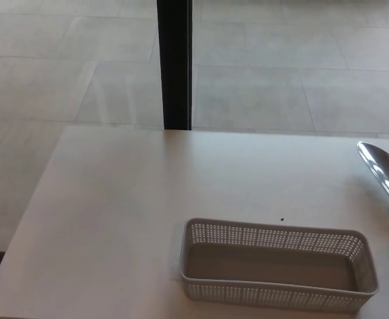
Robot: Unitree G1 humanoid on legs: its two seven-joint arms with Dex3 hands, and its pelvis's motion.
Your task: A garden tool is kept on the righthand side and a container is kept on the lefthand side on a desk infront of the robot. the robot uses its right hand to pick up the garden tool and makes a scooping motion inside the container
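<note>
**Trowel at the frame's edge, basket waiting**

The risk here is the shiny trowel blade (386,174) catching the near wall of the perforated basket (277,266) — its rim stands up, and a low swing would shove the empty basket across the white desk (114,212). Only the blade shows, at the right edge, well apart from the basket; neither hand is in view, so the grip cannot be judged.

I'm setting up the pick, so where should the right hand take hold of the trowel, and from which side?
Grip the handle, not the blade. Only the trowel's shiny metal blade shows, at the desk's right edge, tip pointing away and left; it narrows toward a dark neck that runs out of view at lower right. The handle likely lies there, so come in from the right, near side. Neither hand is in view.
</note>
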